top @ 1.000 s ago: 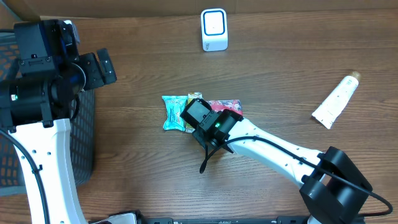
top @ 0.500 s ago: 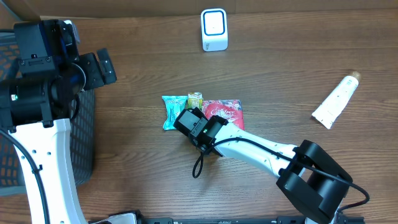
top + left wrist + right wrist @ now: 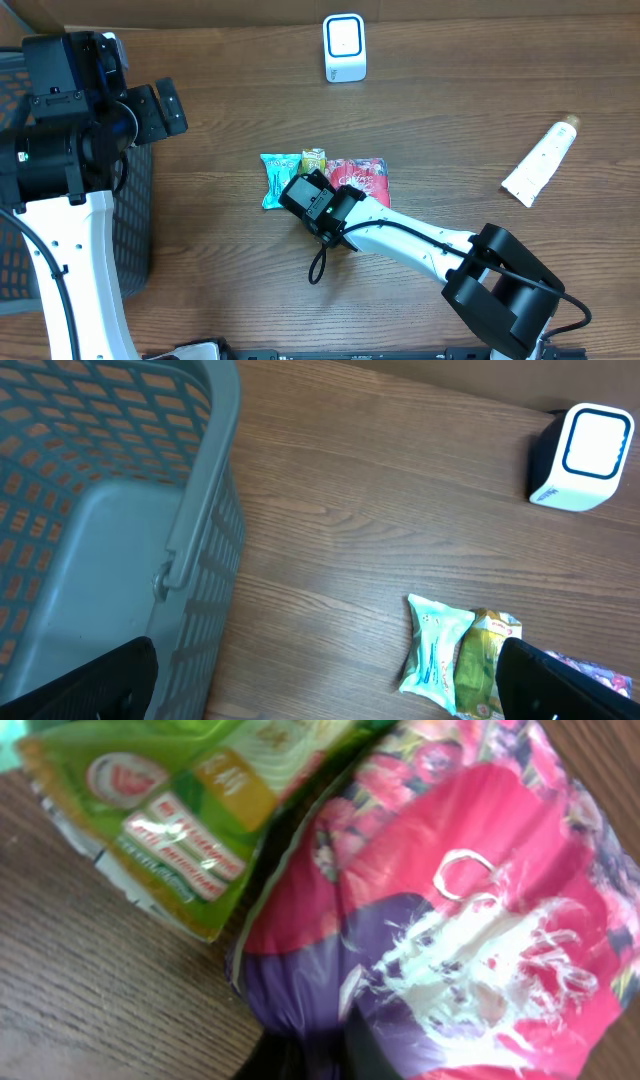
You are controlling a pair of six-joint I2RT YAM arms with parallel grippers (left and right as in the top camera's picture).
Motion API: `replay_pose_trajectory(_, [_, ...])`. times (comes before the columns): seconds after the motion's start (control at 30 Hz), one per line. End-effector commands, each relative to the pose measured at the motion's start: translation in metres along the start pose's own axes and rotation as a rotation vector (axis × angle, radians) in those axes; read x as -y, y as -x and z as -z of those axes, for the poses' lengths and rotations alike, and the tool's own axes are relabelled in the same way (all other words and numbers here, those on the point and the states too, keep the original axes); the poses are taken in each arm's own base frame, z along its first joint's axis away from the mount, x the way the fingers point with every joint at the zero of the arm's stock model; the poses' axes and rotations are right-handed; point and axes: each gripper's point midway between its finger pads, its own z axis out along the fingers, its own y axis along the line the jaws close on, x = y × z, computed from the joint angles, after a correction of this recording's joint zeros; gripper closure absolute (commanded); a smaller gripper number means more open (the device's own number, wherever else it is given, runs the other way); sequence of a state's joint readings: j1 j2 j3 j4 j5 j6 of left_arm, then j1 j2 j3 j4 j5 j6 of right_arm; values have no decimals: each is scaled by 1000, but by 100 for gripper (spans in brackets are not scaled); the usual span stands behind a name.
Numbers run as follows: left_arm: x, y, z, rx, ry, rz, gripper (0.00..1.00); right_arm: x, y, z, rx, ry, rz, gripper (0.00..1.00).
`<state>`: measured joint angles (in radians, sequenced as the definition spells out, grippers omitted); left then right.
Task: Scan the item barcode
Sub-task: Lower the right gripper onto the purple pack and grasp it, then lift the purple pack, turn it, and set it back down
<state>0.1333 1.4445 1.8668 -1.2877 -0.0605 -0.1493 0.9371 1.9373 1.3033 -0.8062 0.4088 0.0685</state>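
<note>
brown wooden counter (image 3: 450,110): Everything lies on it. Lift the packet well up before going sideways, so it does not drag.
grey plastic basket with holes (image 3: 205,480): It stands at the left side, well apart from the packets. This step does not need it.
left gripper (image 3: 160,112): Its jaws are wide apart and hold nothing. It hangs up by the basket, and I think it is best kept there, out of the way.
right gripper (image 3: 310,1055): It is down on the packets in the middle of the counter. Its jaws are closed on the purple edge of one packet. The hold is only on a thin edge, so a slow, gentle lift looks best.
long white tube (image 3: 540,162): It lies alone, far to the right. Leave it.
small white scanner box with a blue ring (image 3: 345,47): It stands at the far edge, well apart from the packets. Bring the packet up to its front and hold it there a bit.
shiny pink and purple packet (image 3: 480,920): This is the one being gripped. It lies in the middle of the counter. No barcode shows on top, so it may be underneath. If so, turn that side to the scanner.
teal packet (image 3: 276,180): It lies at the left of the three, just beside the green one.
green packet (image 3: 190,790): It touches the pink packet's edge, so it could get pulled along. Watch that only the pink one comes up.
</note>
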Motion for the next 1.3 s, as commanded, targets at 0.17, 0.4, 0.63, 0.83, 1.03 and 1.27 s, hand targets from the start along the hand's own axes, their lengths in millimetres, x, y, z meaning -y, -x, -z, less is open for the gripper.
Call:
replay_pose_trajectory(0.17, [0,1,0,2,-4,-17,0,9,8,11,-3,68,-169,96])
replay_pose_trajectory(0.4, [0,1,0,2,-4,-17,0,41,45,87,102,399,-343,96])
replay_pose_trajectory(0.63, [0,1,0,2,-4,-17,0,97,52,155,236,904,-559,96])
replay_pose_trajectory(0.83, [0,1,0,2,-4,-17,0,150,30,157,332,1181,-666,96])
replay_pose_trajectory(1.03, [0,1,0,2,-4,-17,0,136,13,138,376,1481,-694,96])
replay_pose_trajectory(1.27, [0,1,0,2,-4,-17,0,110,1,86,282,1512,-736,96])
